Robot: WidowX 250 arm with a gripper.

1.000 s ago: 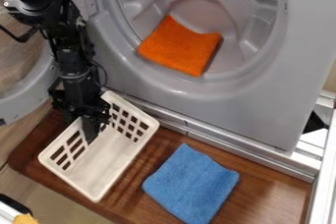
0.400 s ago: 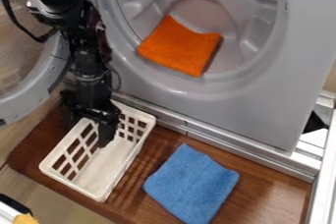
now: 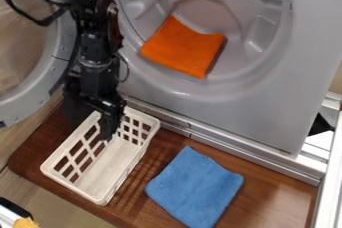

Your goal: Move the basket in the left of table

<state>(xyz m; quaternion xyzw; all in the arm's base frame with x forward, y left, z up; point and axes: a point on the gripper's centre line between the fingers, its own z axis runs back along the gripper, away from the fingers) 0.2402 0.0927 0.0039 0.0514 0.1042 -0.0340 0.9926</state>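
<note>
The black gripper [image 3: 108,131] hangs down at the left, over the far-left part of the white basket, with its tip inside the basket's outline near the slotted left wall. The white plastic basket [image 3: 110,169] lies slanted on the left side of the brown wooden table [image 3: 267,184], with square holes in its side and far end. The gripper covers part of the basket's far-left rim, so whether it touches the wall there is hard to tell.
A blue cloth [image 3: 195,187] lies right of the basket. Behind the table stands the grey washer [image 3: 267,102] with an orange cloth [image 3: 182,47] in its opening. Its round door [image 3: 53,72] stands at the left, near the arm. Metal rails [image 3: 330,172] edge the right side.
The arm has shifted right. The basket has turned slightly and its far end has shifted a little. Over the last half second, the gripper rose slightly in view while the basket stayed almost put.
</note>
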